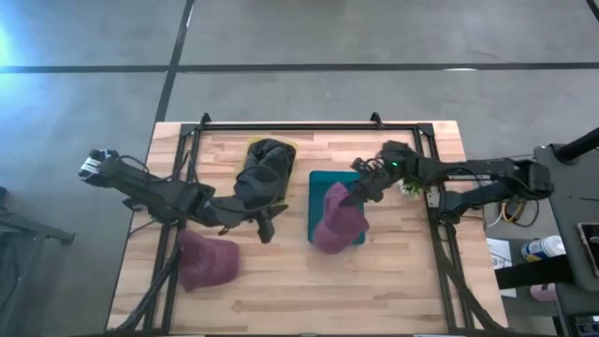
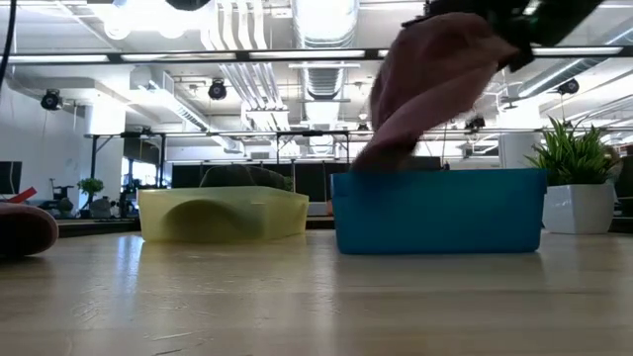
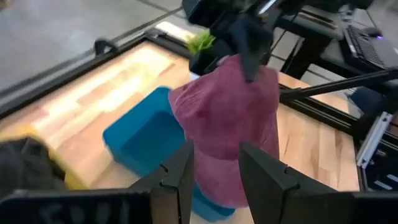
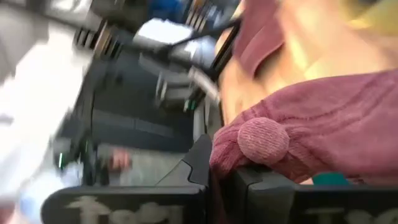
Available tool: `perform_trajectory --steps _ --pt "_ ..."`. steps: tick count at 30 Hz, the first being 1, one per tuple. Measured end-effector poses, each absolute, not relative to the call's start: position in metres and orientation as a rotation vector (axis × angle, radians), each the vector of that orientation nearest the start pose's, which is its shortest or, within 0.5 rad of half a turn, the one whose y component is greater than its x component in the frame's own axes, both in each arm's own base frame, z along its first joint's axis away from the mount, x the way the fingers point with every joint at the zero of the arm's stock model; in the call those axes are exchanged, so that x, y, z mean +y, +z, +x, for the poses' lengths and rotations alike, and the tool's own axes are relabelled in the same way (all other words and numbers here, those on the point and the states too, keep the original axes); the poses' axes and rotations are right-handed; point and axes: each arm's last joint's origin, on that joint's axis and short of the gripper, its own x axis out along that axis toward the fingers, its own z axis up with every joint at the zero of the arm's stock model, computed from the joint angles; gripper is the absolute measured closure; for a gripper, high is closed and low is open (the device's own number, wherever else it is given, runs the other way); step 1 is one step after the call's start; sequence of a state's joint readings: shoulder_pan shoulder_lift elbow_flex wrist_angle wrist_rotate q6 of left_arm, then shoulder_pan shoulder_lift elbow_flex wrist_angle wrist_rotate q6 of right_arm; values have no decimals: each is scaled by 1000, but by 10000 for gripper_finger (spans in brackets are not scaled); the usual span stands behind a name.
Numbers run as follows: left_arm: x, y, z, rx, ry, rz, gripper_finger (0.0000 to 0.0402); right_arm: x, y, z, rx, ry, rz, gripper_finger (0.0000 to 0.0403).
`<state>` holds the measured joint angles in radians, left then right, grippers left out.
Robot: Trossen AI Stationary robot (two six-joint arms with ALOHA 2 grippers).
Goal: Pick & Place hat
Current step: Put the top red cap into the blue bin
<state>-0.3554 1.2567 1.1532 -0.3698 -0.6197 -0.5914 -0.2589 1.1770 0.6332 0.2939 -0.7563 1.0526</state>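
Note:
A maroon hat (image 1: pixel 335 217) hangs from my right gripper (image 1: pixel 360 190) over the teal bin (image 1: pixel 319 183). In the low view the hat (image 2: pixel 430 84) reaches down to the bin's rim (image 2: pixel 440 176). My right gripper is shut on the hat. A second maroon hat (image 1: pixel 208 258) lies flat on the table near the left front. My left gripper (image 1: pixel 269 223) is open and holds nothing. It hovers left of the teal bin, and its fingers (image 3: pixel 264 180) point toward the hanging hat (image 3: pixel 230 118). My right gripper pinches a fold of the maroon hat's cloth beside the crown button (image 4: pixel 263 140) between its two fingers (image 4: pixel 199 158). It comes at the hat from above and from the table's right. The hat hangs slack below it, with its lower end (image 2: pixel 381 156) at the bin's rim.
A yellow bin (image 1: pixel 256 147) with a dark hat (image 1: pixel 265 168) in it stands left of the teal bin, partly under my left arm. A small potted plant (image 1: pixel 412 187) sits by the right rail. Bare wood lies along the near edge.

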Motion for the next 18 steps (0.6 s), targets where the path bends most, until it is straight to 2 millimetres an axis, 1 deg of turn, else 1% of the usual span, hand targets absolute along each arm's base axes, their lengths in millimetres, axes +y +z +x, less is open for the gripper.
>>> perform_trajectory --steps 3,7,9,12,16,18 --pt "-80 339 255 331 374 -398 284 -50 251 259 501 417 1072 390" --pt "-82 334 255 318 364 -422 284 -59 263 280 511 530 945 390" --pt "-82 332 256 320 365 -421 284 -65 264 287 565 537 915 390" --pt "-83 331 257 325 366 -415 284 -73 264 289 694 509 872 390" --pt "-83 331 257 326 366 -412 284 -76 264 287 862 532 777 390" --pt "-82 331 258 326 368 -400 284 -78 264 290 914 524 724 390"
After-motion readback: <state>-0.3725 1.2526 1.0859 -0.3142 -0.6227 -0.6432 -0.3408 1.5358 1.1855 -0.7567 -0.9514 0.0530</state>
